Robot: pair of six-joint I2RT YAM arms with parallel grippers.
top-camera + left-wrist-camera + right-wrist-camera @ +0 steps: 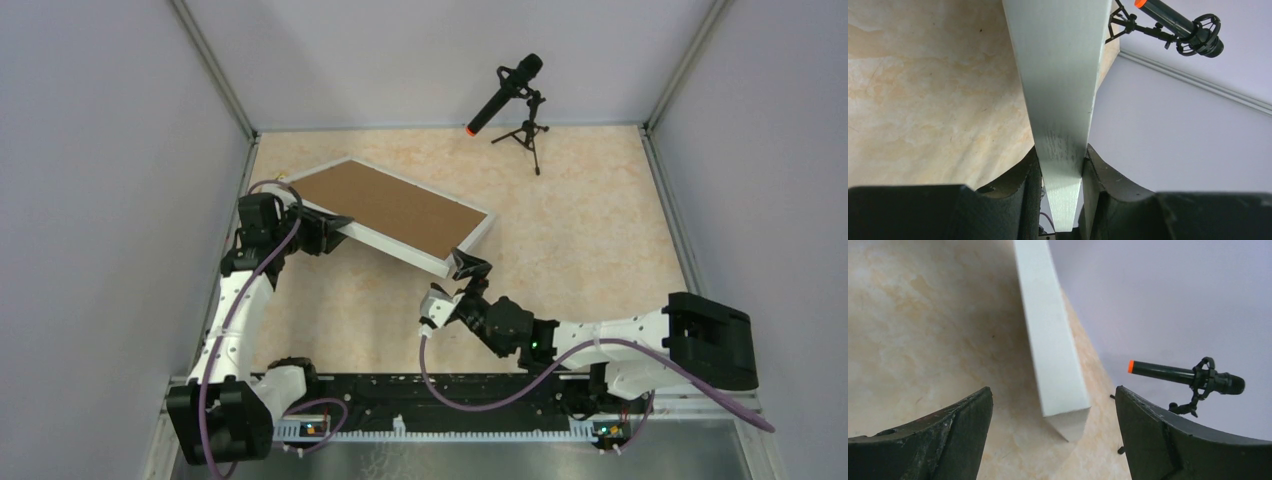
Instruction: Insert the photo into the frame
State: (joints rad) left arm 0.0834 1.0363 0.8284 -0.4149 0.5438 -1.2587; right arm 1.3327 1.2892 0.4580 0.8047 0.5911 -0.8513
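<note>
Closest to the lens, the left gripper is pinching the frame hard across its white moulding, one black finger pressing each face. We are seeing the frame at the left-centre of the table, back side up, with the brown backing board filling it. Its near edge seems to be riding above the surface, though we cannot tell whether the far edge is touching. The photo is not showing in any view, so we are unable to say whether it is already lying under that board.

The right gripper is hovering at the near right corner with its fingers spread wide, the corner sitting between them and touching neither.

We are judging the risks from this pose. The frame is hanging from a single narrow pinch on one side, so its weight is likely levering against that grip, and it could pivot or slide out. If the right fingers are closing off-centre, one could strike the corner first and twist the frame against the left hold. Any tilt is also inviting the board to slip. The microphone is standing well apart and is posing no obstacle.
</note>
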